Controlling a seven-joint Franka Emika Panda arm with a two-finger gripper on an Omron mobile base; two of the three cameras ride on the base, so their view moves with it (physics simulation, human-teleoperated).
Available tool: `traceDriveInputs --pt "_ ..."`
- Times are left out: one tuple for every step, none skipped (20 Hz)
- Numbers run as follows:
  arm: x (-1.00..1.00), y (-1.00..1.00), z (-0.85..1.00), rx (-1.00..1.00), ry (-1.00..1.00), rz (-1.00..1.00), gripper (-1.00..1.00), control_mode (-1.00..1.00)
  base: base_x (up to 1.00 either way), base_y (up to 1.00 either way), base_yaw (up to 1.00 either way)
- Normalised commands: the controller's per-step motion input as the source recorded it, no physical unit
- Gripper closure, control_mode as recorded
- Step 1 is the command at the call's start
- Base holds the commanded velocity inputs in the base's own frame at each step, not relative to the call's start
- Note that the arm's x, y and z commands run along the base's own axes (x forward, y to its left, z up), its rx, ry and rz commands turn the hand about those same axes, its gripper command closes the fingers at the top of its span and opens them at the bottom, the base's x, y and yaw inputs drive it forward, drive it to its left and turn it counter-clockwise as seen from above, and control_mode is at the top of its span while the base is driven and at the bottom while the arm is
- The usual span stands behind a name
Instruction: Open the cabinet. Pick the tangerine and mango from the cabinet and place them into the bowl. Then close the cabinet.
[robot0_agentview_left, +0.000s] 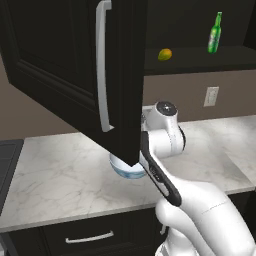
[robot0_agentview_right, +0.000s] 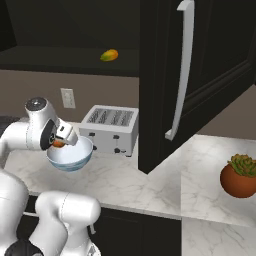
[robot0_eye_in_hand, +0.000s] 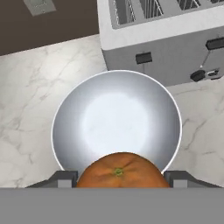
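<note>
Clamped between my pincer's (robot0_eye_in_hand: 118, 177) two fingers is the tangerine (robot0_eye_in_hand: 120, 169), the jaws standing as wide as the fruit. I see it poised directly above the bowl (robot0_eye_in_hand: 65, 114), whose pale hollow lies under it with the fruit over the near rim. That bowl sits on the marble worktop (robot0_eye_in_hand: 39, 83), just in front of the silver toaster (robot0_eye_in_hand: 175, 48). From the right base view I see the mango (robot0_agentview_right: 109, 55) lying on the shelf of the cabinet (robot0_agentview_right: 160, 85), whose doors stand swung wide. A green bottle (robot0_agentview_left: 215, 34) stands upright on that shelf, well apart from the mango. A potted plant (robot0_agentview_right: 241, 175) sits on the worktop to the right.
</note>
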Motion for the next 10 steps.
traceDriveInputs --pt "0.77 0.16 -0.47 0.0 0.03 0.0 1.0 -1.0 0.0 0.0 0.0" --pt "0.76 0.16 -0.46 0.0 0.02 0.0 1.0 -1.0 0.0 0.0 0.0" --pt "0.76 0.14 -0.47 0.0 0.03 0.0 1.0 -1.0 0.0 0.0 0.0" --pt "0.76 0.13 -0.48 0.0 0.03 0.0 1.0 -1.0 0.0 0.0 0.0" --pt "0.79 0.12 -0.5 0.0 0.03 0.0 1.0 -1.0 0.0 0.0 0.0" --pt "0.81 0.11 -0.49 0.0 0.02 0.0 1.0 -1.0 0.0 0.0 0.0" --pt "0.83 0.09 -0.49 0.0 0.02 0.0 1.0 -1.0 0.0 0.0 0.0" --pt "0.84 0.07 -0.47 0.0 0.03 0.0 1.0 -1.0 0.0 0.0 0.0" --pt "0.8 0.02 -0.45 0.0 0.04 0.0 1.0 -1.0 0.0 0.0 0.0" --pt "0.71 0.01 -0.42 0.0 0.04 0.0 1.0 -1.0 0.0 0.0 0.0"
